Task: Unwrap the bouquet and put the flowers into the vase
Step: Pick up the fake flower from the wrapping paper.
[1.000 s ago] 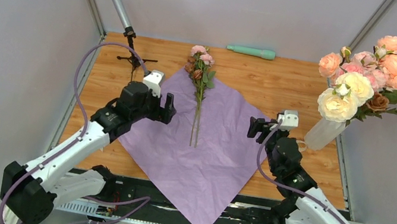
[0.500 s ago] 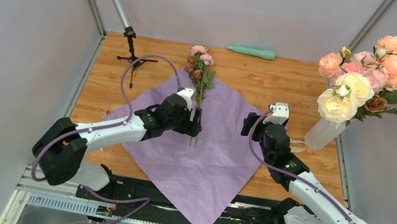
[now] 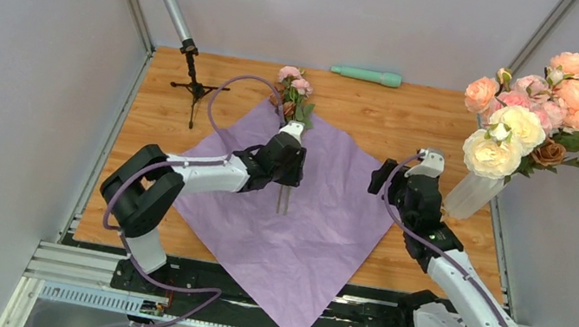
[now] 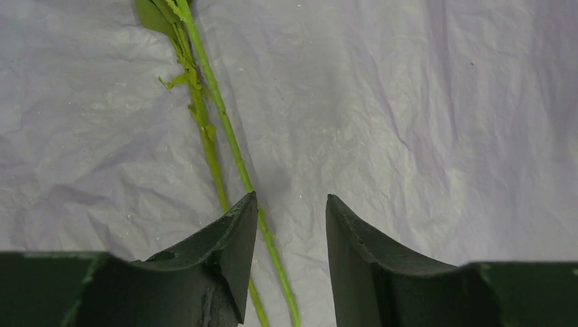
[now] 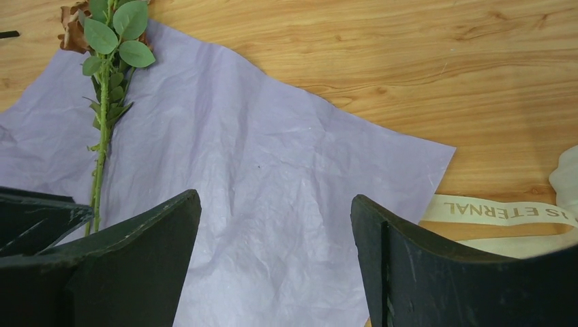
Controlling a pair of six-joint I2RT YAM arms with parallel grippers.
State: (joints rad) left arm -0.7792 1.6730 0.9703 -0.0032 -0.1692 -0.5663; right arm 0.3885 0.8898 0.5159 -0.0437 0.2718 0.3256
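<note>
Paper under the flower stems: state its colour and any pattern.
The paper is plain lilac-purple, crinkled, with no print; the top external view shows it best.

The flowers [image 3: 294, 98] lie on the paper [image 3: 321, 221], stems passing beneath the left pincer [image 4: 290, 204], blooms beyond it. Right of the right pincer [image 5: 276, 197] lies the ribbon [image 5: 501, 211], then the vase [image 3: 470, 195], both on the tabletop [image 3: 381, 117].

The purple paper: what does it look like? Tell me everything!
The purple paper is a thin, crinkly lilac sheet, opened out flat like a diamond on the wooden table. Its near corner hangs over the table's front edge. The flowers lie with their stems along its middle, and the left gripper hovers over them, jaws apart.
</note>
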